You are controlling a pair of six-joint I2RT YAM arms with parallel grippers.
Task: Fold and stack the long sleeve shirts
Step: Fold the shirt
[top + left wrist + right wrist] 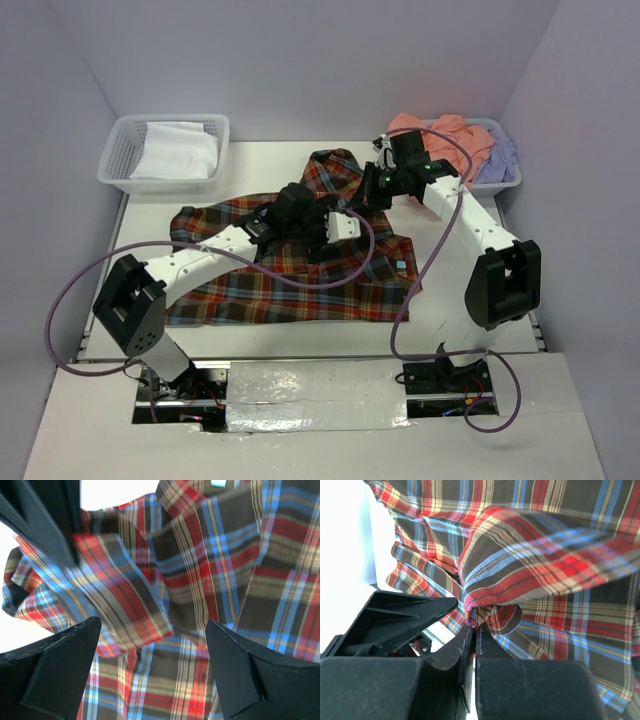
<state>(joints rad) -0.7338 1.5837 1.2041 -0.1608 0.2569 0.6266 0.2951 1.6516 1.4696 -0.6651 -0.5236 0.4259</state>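
The plaid shirt (290, 285) lies spread over the middle of the table (145, 210), its upper part bunched. The right gripper (475, 624), in the upper centre of the top view, is clenched on a raised fold of that shirt. The left gripper (152, 625) hangs over the plaid cloth at frame centre, fingers (60, 665) spread apart and holding nothing. At upper left, a white lattice basket (115, 160) holds white cloth (180, 150). At upper right, a second basket (508, 182) holds a salmon-pink shirt (440, 135) and a lavender shirt (497, 155).
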